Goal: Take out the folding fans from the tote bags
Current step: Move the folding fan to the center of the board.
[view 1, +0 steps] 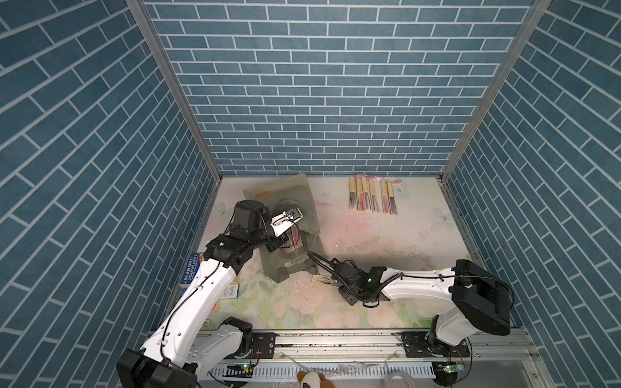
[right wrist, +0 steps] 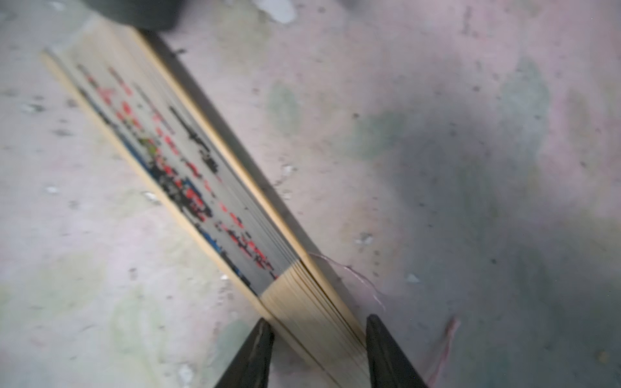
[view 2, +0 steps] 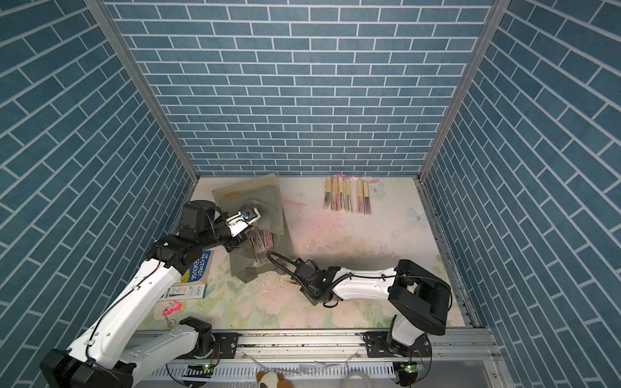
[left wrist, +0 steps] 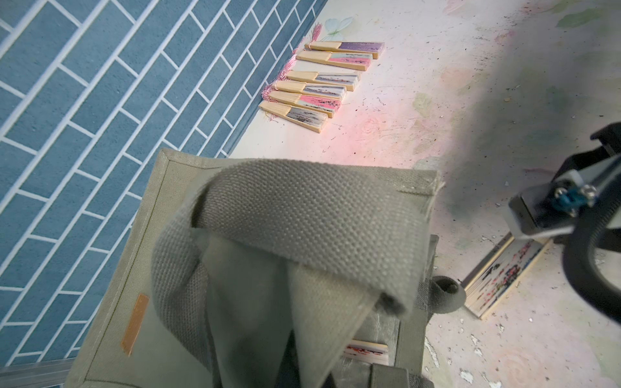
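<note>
The grey-green tote bag [view 1: 285, 195] [left wrist: 134, 255] lies at the back left. My left gripper [view 1: 297, 215] is shut on its upper fabric and holds the mouth up. A strap [left wrist: 302, 215] drapes over that gripper and hides its fingers in the left wrist view. Folding fans [view 1: 294, 240] [left wrist: 368, 351] show inside the mouth. One speckled fan [view 1: 322, 280] [right wrist: 188, 161] lies on the table just outside the bag. My right gripper [right wrist: 317, 322] straddles its bamboo end, with both fingertips against its sides. Several fans [view 1: 371, 200] [left wrist: 322, 80] lie in a row by the back wall.
A blue book [view 2: 198, 268] and a small flat packet [view 2: 186, 292] lie under my left arm. A pink keychain [view 2: 173, 307] sits near the front left. Brick-patterned walls close three sides, and a metal rail [view 1: 336, 342] runs along the front.
</note>
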Available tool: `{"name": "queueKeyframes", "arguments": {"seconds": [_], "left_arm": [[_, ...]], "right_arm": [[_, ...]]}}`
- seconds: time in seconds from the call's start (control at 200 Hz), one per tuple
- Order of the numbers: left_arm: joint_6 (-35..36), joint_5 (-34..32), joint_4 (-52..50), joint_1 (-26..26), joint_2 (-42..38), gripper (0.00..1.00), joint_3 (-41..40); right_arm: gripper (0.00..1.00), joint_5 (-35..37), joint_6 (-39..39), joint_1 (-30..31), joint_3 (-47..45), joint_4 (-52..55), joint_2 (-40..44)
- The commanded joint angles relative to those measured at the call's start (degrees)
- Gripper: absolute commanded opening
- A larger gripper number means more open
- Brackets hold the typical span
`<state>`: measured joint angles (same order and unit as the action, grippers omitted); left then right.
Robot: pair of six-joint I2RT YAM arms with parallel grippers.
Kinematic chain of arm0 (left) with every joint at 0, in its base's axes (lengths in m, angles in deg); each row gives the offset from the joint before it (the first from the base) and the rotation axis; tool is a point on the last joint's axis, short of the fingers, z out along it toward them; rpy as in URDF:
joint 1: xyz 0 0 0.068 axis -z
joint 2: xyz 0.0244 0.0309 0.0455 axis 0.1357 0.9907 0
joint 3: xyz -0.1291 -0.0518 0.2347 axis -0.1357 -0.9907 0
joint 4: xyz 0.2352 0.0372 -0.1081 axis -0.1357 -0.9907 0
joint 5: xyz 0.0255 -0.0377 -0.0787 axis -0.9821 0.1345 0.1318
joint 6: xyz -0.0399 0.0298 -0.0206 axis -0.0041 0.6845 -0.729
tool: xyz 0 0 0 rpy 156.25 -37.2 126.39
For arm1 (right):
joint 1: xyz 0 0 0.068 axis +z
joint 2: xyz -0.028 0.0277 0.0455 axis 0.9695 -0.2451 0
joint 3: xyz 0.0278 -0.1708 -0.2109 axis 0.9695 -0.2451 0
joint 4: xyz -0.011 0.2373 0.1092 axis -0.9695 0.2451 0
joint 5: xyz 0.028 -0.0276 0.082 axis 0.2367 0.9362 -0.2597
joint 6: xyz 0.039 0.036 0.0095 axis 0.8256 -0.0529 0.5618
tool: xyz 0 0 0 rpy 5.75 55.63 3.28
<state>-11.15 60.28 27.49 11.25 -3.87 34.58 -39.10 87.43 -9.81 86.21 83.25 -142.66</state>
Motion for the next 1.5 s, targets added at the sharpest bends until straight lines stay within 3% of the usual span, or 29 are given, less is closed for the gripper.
{"name": "queueKeyframes", "arguments": {"seconds": [0.0,0.135,0.295,0.665,0.9,0.99,1.165,1.235,1.365,1.495], "left_arm": [[-0.5,-0.4,1.4,0.4,0.2,0.00,-0.4],[-0.4,-0.6,1.5,0.5,0.0,0.00,-0.5],[-0.4,-0.9,1.7,0.5,-0.2,0.00,-0.6],[-0.5,-0.6,1.6,0.9,-0.2,0.00,-0.6],[-0.5,-0.6,1.5,0.8,-0.6,0.00,-0.8],[-0.5,-0.7,1.6,1.0,-0.6,0.00,-0.9],[-0.5,-0.8,1.7,1.0,-0.5,0.00,-0.8],[-0.3,-0.9,1.5,1.0,-0.4,0.00,-0.7],[-0.2,-1.0,1.5,0.9,-0.6,0.00,-0.7],[-0.2,-0.8,1.5,1.0,-0.5,0.00,-0.7]], "right_arm": [[0.47,4.7,-0.3,-3.1,-1.6,4.5,1.8],[0.48,3.7,0.3,-10.2,-1.7,4.7,1.5],[0.49,4.4,0.9,-14.8,0.9,3.6,-1.1],[0.51,4.6,2.1,-28.5,12.4,2.6,-8.9],[0.51,-7.1,1.3,-30.2,21.9,2.2,-15.4],[0.51,-6.9,2.5,-30.3,23.4,2.6,-16.3],[0.51,-5.7,4.0,-30.3,21.1,3.4,-10.2],[0.51,-9.4,5.7,-30.3,19.8,5.1,-8.1],[0.49,-22.6,11.2,-30.2,14.6,5.1,-5.7],[0.49,-21.9,15.5,-30.0,7.6,3.4,-1.4]]}}
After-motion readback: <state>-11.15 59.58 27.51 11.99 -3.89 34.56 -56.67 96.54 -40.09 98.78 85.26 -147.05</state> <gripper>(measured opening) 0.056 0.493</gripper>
